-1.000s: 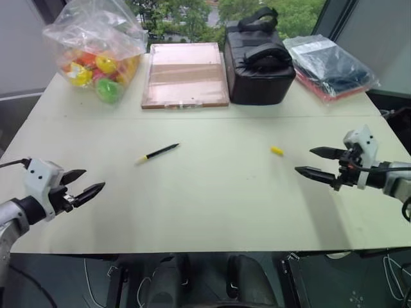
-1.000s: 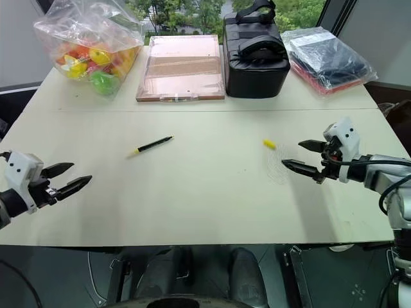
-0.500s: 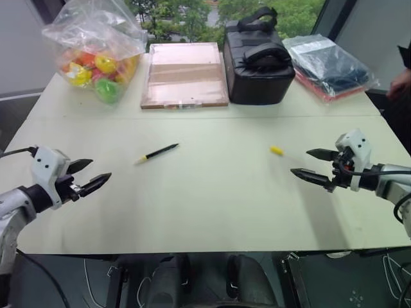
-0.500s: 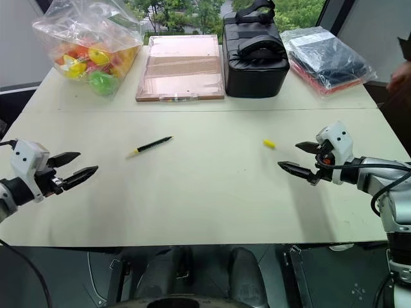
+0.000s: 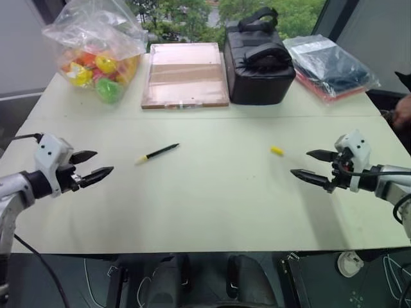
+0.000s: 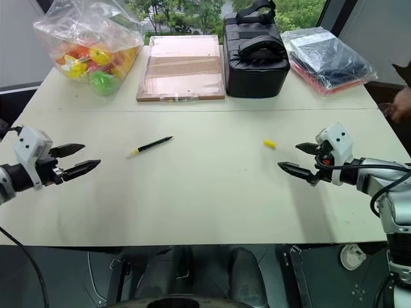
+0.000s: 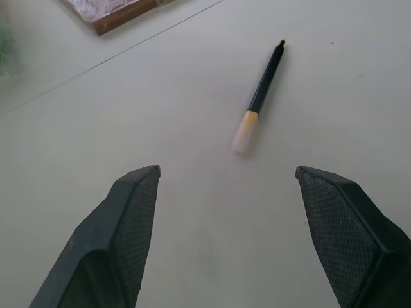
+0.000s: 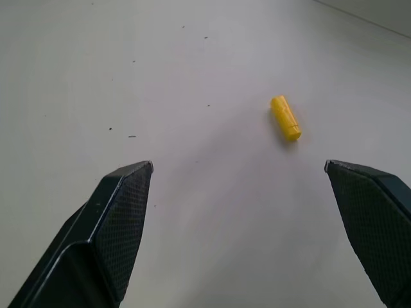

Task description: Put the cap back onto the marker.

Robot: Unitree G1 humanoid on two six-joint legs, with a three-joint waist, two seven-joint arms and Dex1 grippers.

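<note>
Two grippers, both empty, jaws spread wide over the pale table (image 5: pixel 212 212). The left gripper (image 5: pixel 91 165) hovers at about nine o'clock on the tabletop, aimed inward at the marker (image 5: pixel 157 153), which lies flat a little left of centre, apart from everything, black barrel slanting toward two o'clock with its yellow end nearest that gripper. In the left wrist view the marker (image 7: pixel 259 101) sits between the two fingers (image 7: pixel 122 218) and well ahead of them, so this looks like a line-up for a pick, not yet a reach.

Over at three o'clock the right gripper (image 5: pixel 313 164) is open wider, pointed at the cap (image 5: pixel 277 151), a tiny yellow cylinder lying on its side near the tips but untouched. My read: each arm faces its own piece so that the two can be brought together afterwards.

Along the twelve o'clock edge stand a clear bag of coloured toys (image 5: pixel 96 48), a flat copper-coloured tray (image 5: pixel 185 74), a black case (image 5: pixel 259 59) and a wrapped dark bundle (image 5: pixel 329 65).

Hard to tell: which end of the cap is open, and whether the marker's dark tip is bare. A person's hand (image 5: pixel 403 112) is cut off at the right edge.
</note>
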